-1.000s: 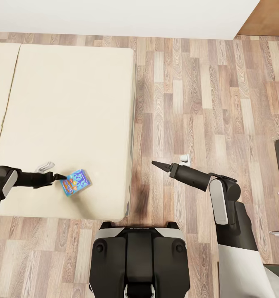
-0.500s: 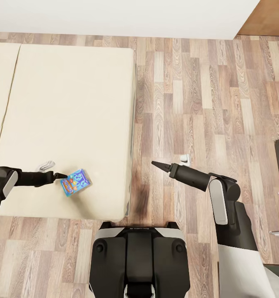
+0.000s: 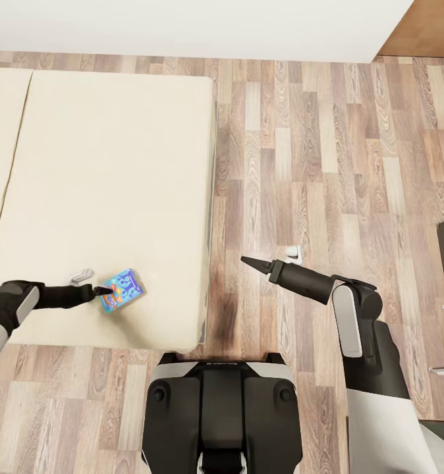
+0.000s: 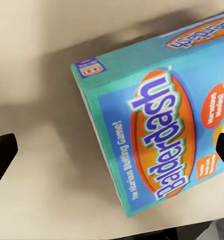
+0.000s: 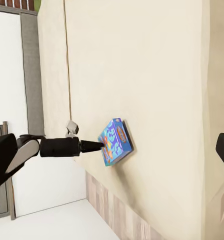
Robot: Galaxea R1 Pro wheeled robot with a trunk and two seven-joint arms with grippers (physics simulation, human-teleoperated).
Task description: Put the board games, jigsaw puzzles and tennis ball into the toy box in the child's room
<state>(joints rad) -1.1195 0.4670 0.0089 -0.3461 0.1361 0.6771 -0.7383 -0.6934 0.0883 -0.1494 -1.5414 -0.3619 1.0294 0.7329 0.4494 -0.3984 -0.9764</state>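
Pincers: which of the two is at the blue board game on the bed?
The left pincer: its open fingers flank the blue Balderdash board game on the bed. The right pincer hangs over the floor, beside the bed.

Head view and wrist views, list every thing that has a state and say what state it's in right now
Balderdash board game: lying flat on the bed, printed side up, not lifted.
Left gripper: open, fingers set wide either side of the game box, at its edge.
Right gripper: over the floor, holding nothing; open or shut cannot be told.
Bed: cream cover smooth, the game near its front edge.
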